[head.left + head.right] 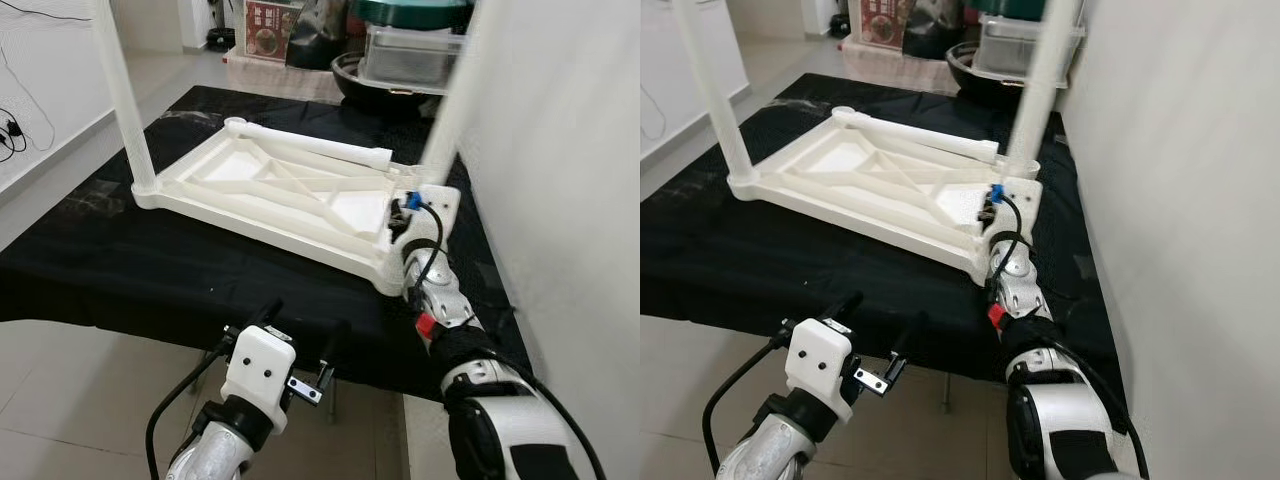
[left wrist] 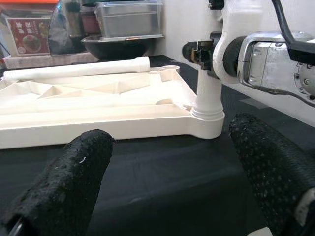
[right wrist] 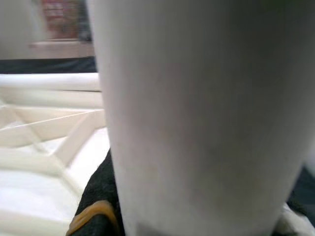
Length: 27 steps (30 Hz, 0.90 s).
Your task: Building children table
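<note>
A white plastic table top (image 1: 290, 190) lies upside down on a black-covered table (image 1: 120, 270). One white leg (image 1: 125, 90) stands upright in its left corner. A second leg (image 1: 452, 100) stands in the near right corner, and my right gripper (image 1: 408, 212) is shut on it low down, just above the socket (image 2: 206, 118). In the right wrist view that leg (image 3: 197, 113) sits right against a black finger (image 3: 98, 196). A third leg (image 1: 310, 146) lies loose along the far edge. My left gripper (image 1: 300, 332) hovers open at the table's near edge, with nothing between its fingers (image 2: 74, 182).
A white wall (image 1: 560, 150) runs close along the right side. A black pot (image 1: 385, 85) and a clear storage box (image 1: 410, 50) stand behind the table's far end. Tile floor (image 1: 60, 160) lies to the left, with cables (image 1: 12, 130) by the wall.
</note>
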Tool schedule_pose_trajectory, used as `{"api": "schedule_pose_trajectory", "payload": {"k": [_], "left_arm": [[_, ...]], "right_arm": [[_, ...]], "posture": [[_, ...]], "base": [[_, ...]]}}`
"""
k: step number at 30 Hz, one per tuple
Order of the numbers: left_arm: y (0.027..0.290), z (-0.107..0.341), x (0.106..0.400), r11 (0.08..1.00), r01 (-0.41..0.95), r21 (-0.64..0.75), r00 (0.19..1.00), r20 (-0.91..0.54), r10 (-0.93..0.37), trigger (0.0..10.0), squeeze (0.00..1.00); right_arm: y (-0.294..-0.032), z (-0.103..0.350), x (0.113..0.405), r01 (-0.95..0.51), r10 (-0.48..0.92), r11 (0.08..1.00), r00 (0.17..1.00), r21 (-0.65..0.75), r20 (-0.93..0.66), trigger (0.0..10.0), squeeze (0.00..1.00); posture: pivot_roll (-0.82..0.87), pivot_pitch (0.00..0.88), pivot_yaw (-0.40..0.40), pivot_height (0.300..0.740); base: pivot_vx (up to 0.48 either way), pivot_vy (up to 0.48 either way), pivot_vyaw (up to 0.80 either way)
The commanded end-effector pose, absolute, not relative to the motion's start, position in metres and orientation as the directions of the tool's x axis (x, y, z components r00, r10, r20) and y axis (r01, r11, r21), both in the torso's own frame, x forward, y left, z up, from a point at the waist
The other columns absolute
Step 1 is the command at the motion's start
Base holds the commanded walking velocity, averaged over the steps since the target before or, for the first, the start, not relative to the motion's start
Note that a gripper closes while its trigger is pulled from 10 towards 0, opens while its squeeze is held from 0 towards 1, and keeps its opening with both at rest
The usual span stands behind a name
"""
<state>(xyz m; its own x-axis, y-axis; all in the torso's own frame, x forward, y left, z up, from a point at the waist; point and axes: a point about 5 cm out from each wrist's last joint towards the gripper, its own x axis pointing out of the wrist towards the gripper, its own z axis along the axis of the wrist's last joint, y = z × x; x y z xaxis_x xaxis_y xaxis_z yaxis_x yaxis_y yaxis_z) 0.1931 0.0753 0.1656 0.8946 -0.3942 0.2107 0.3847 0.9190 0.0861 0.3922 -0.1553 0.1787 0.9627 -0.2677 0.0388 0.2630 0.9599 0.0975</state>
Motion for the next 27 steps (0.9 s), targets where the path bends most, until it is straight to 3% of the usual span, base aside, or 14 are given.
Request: {"api": "schedule_pose_trajectory", "payload": {"k": [1,2,5,6,10,11,16,19,20,21,23,24,25,27], "left_arm": [[0.076,0.163,0.192,0.919,0.385,0.092,0.898,0.193,-0.395,10.0,0.0],[0.076,0.163,0.192,0.918,0.385,0.092,0.898,0.192,-0.396,10.0,0.0],[0.076,0.162,0.192,0.917,0.387,0.092,0.898,0.19,-0.398,10.0,0.0],[0.075,0.162,0.192,0.917,0.388,0.092,0.897,0.189,-0.399,10.0,0.0],[0.075,0.162,0.192,0.917,0.389,0.092,0.897,0.189,-0.399,10.0,0.0],[0.075,0.161,0.192,0.917,0.389,0.092,0.897,0.189,-0.4,10.0,0.0],[0.075,0.161,0.192,0.917,0.388,0.089,0.898,0.187,-0.398,10.0,0.0],[0.075,0.16,0.191,0.917,0.388,0.089,0.898,0.187,-0.398,10.0,0.0],[0.075,0.16,0.191,0.917,0.388,0.089,0.898,0.187,-0.398,10.0,0.0],[0.075,0.16,0.191,0.917,0.388,0.089,0.898,0.187,-0.398,10.0,0.0],[0.075,0.16,0.191,0.918,0.387,0.089,0.898,0.187,-0.397,10.0,0.0],[0.075,0.16,0.192,0.918,0.386,0.088,0.899,0.187,-0.396,10.0,0.0],[0.075,0.16,0.192,0.918,0.386,0.088,0.899,0.187,-0.396,10.0,0.0],[0.075,0.16,0.192,0.919,0.384,0.089,0.9,0.186,-0.394,10.0,0.0]], "right_arm": [[-0.157,0.152,0.382,0.357,-0.353,0.932,0.933,0.063,-0.067,0.0,0.0],[-0.146,0.152,0.381,0.339,-0.334,0.937,0.94,0.087,-0.062,10.0,0.0],[-0.129,0.159,0.382,0.275,-0.276,0.95,0.961,0.148,-0.015,10.0,0.0],[-0.124,0.167,0.383,0.228,-0.237,0.96,0.971,0.163,0.037,10.0,1.0],[-0.121,0.182,0.385,0.18,-0.201,0.97,0.972,0.162,0.119,10.0,1.0],[-0.121,0.192,0.39,0.072,-0.104,0.978,0.981,0.197,0.161,10.0,0.0],[-0.11,0.198,0.392,-0.217,0.174,0.942,0.968,0.257,0.18,10.0,0.0],[-0.11,0.198,0.39,-0.424,0.38,0.864,0.903,0.272,0.202,10.0,0.0],[-0.111,0.197,0.387,-0.515,0.473,0.814,0.856,0.269,0.208,10.0,0.0],[-0.11,0.192,0.379,-0.697,0.672,0.678,0.716,0.235,0.187,10.0,0.0],[-0.11,0.191,0.376,-0.735,0.716,0.637,0.676,0.23,0.177,10.0,0.0],[-0.106,0.186,0.369,-0.817,0.809,0.544,0.571,0.191,0.138,10.0,0.0],[-0.106,0.186,0.369,-0.817,0.809,0.544,0.571,0.191,0.138,10.0,0.0],[-0.102,0.177,0.362,-0.885,0.889,0.439,0.453,0.155,0.071,10.0,0.0]], "posture": [[0.11,0.091,-0.1,0.74],[0.11,0.088,-0.101,0.74],[0.11,0.085,-0.098,0.74],[0.11,0.08,-0.099,0.74],[0.11,0.079,-0.102,0.74],[0.11,0.075,-0.102,0.74],[0.11,0.07,-0.1,0.74],[0.11,0.066,-0.1,0.74],[0.11,0.063,-0.1,0.74],[0.11,0.062,-0.101,0.74],[0.11,0.062,-0.101,0.74],[0.11,0.061,-0.098,0.74],[0.11,0.061,-0.098,0.74],[0.12,0.058,-0.102,0.74]], "base": [[0.0,0.0,0.0],[0.0,0.0,0.0],[0.0,0.0,0.0],[0.0,0.0,0.0],[0.0,0.0,0.0],[0.0,0.0,0.0],[0.0,0.0,0.0],[0.0,0.0,0.0],[0.0,0.0,0.0],[0.0,0.0,0.0],[0.0,0.0,0.0],[0.0,0.0,0.0],[0.0,0.0,0.0],[0.0,0.0,0.0]]}}
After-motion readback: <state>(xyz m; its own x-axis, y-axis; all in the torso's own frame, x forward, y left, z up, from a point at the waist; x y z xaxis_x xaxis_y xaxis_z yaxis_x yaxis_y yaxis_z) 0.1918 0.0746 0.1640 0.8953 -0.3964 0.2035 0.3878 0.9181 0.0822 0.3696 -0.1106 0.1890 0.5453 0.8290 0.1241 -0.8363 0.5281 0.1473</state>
